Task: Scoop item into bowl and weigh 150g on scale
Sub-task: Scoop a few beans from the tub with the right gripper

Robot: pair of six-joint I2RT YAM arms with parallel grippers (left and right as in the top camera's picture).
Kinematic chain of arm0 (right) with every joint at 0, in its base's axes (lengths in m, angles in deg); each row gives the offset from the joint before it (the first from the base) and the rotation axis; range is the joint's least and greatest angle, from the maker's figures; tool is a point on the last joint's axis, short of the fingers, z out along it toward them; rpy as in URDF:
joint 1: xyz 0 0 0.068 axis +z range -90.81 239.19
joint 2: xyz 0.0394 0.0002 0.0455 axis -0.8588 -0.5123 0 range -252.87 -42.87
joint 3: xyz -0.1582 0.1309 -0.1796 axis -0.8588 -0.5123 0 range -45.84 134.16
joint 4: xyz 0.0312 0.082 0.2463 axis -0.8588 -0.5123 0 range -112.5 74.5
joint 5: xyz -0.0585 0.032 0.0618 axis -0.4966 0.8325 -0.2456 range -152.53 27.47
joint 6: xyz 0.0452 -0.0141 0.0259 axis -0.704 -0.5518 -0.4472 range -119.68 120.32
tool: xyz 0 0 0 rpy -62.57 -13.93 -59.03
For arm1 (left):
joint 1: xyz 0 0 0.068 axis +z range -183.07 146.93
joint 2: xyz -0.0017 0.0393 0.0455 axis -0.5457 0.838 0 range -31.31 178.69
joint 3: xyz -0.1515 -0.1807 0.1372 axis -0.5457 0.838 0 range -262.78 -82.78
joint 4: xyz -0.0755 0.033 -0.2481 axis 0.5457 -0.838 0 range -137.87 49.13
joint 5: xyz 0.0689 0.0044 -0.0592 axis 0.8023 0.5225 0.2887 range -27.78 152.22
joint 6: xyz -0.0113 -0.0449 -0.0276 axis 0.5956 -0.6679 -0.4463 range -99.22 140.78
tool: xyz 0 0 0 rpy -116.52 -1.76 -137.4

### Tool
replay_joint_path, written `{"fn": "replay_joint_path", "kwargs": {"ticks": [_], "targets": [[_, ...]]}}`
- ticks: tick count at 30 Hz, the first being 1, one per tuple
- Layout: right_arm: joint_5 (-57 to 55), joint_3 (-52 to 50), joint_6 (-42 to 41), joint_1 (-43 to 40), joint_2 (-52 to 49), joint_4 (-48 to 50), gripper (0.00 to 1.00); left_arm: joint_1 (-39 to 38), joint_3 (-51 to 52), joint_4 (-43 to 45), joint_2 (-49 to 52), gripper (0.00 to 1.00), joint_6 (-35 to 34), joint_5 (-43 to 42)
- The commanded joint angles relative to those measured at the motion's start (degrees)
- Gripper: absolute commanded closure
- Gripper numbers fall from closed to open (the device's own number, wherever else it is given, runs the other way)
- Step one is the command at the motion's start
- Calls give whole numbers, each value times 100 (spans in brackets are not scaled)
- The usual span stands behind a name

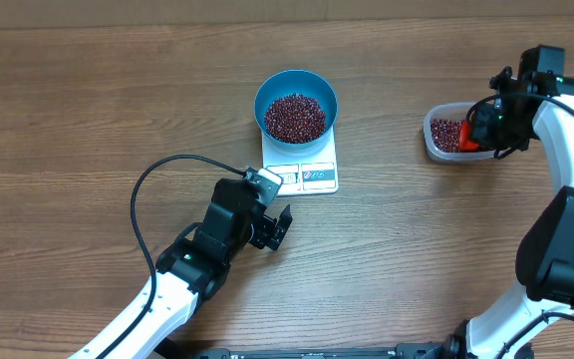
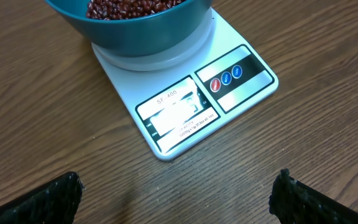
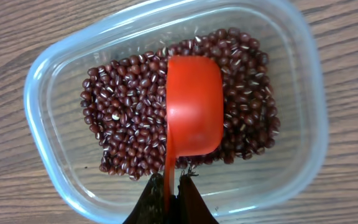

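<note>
On the wood-grain tabletop [image 1: 88, 90], at 3 o'clock in the overhead view, stands one clear plastic container [image 3: 48, 124], rounded-rectangular. A red plastic scoop [image 3: 194, 102] sits within it, handle toward 6 o'clock in the right wrist view.

Bowl [image 1: 296, 78] atop scale [image 1: 302, 177]; container [image 1: 429, 140], scoop [image 3: 194, 106] inside, well right; open table [image 1: 382, 120] between.

I am holding my left gripper [image 1: 279, 227] low, jaws spread wide, arm stretching in from the near edge. I am pinching my right gripper [image 1: 478, 130] tight, wrist pointing down.
</note>
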State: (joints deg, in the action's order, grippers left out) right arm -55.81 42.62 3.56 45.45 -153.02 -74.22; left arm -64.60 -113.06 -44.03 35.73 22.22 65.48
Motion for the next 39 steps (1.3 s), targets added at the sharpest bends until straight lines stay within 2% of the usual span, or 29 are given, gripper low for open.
{"fn": "replay_joint_path", "kwargs": {"ticks": [1, 10, 23, 30, 39], "targets": [[-63, 111, 28, -11, -109, -11, 96, -26, 31, 17, 46, 0, -76, 11], [376, 131, 79, -144, -85, -9, 96, -26, 31, 17, 46, 1, -76, 11], [2424, 131, 767, -785, 107, -186, 96, -26, 31, 17, 46, 0, -76, 13], [3064, 131, 1071, -942, 155, -374, 96, -26, 31, 17, 46, 0, -76, 11], [3646, 157, 1073, -1119, 560, -514, 96, -26, 31, 17, 46, 1, -76, 13]]}}
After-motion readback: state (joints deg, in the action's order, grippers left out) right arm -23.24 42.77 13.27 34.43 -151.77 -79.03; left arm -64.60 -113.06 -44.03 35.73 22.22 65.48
